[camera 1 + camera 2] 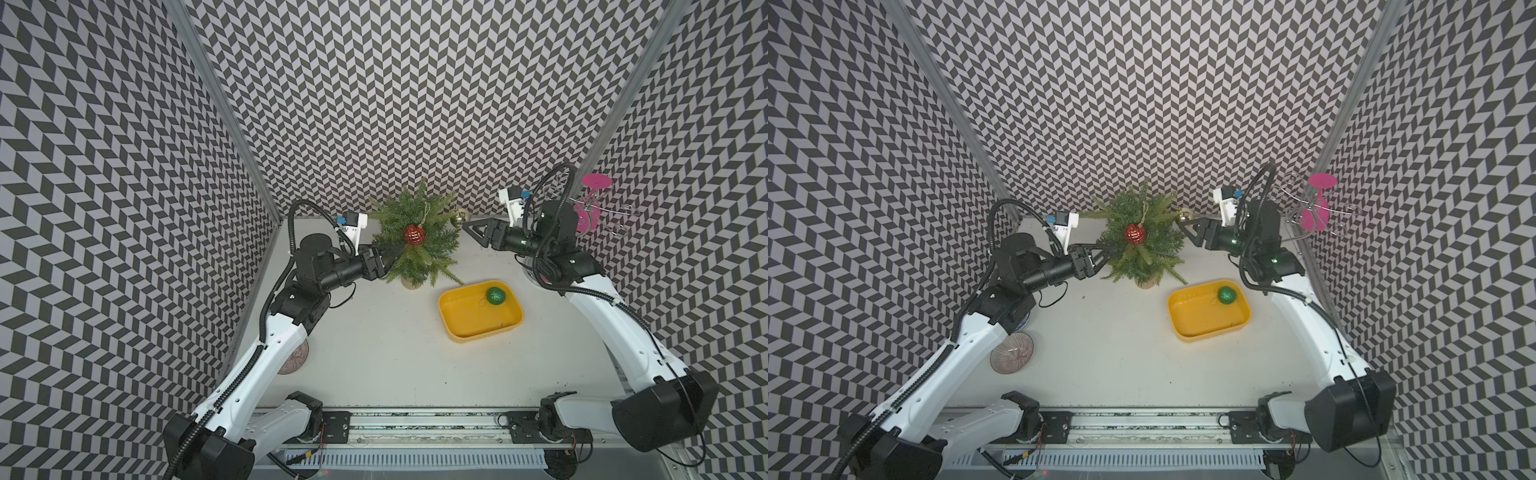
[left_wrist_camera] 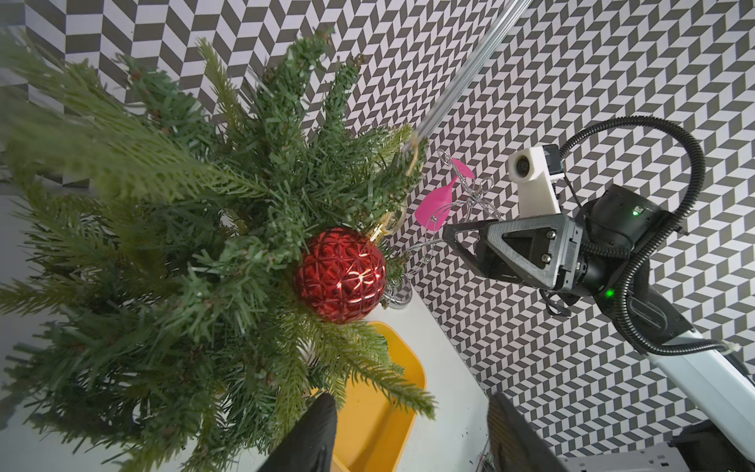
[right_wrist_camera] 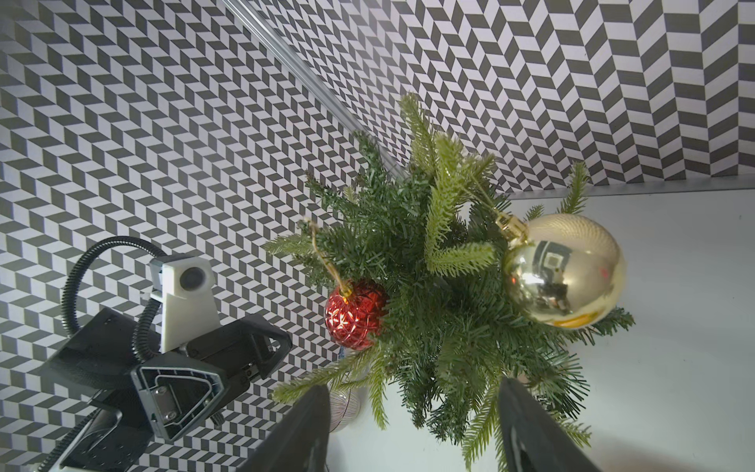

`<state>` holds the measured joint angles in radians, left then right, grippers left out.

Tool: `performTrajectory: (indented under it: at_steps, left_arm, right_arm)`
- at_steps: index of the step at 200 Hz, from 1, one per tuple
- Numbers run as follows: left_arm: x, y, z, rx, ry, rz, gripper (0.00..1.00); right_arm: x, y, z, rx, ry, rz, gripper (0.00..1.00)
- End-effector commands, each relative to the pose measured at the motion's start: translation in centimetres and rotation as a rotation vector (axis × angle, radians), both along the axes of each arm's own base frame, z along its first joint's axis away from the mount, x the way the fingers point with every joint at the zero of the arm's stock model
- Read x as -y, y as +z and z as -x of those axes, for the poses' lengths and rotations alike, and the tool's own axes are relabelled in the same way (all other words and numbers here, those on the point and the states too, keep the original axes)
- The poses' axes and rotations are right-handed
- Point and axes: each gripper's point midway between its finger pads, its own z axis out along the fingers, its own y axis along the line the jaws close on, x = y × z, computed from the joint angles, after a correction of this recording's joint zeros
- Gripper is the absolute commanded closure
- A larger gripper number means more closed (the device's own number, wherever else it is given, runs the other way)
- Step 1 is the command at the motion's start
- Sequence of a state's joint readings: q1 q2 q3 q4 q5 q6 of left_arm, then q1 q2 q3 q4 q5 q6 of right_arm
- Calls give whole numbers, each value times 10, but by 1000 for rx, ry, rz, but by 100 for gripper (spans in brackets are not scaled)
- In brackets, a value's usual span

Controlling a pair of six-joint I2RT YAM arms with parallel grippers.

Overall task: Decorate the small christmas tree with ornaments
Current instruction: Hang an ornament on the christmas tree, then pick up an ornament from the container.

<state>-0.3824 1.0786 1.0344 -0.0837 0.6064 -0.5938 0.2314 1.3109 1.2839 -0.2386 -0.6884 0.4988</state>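
Small christmas tree (image 1: 430, 254) at worktop (image 1: 374, 353) back edge wears red bauble (image 1: 414, 235), gold bauble (image 3: 564, 269); green bauble (image 1: 496, 296) in yellow tray (image 1: 486, 334); left gripper (image 2: 410, 408), right gripper (image 3: 412, 404) both gape empty; judge best: ease right clear of gold's string, then pinch green's loop.

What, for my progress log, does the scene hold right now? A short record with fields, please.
tree: small christmas tree, upright at the back of the table
hung: red ornament and gold ornament, each on a branch by its string
waiting: green ornament, lying in the yellow tray
left gripper: open, at the tree's branches by the red ornament
right gripper: open, beside the tree, holding nothing
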Motion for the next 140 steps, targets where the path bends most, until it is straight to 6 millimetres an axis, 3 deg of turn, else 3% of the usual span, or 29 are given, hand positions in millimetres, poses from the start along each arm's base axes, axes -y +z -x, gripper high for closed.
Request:
performTrajectory:
  at_steps: [1,64,140]
  left_arm:
    - [-3,7,10,46,-18,-4,38]
    - [1,-9,26,66,-38,-65,36]
    - [27,-45,49,111,-79,-225,35]
  right_arm:
    - [6,6,5,38,-19,8,34]
    - [20,-13,22,4,-73,47,35]
    - [58,-74,37,-128,-236,148,35]
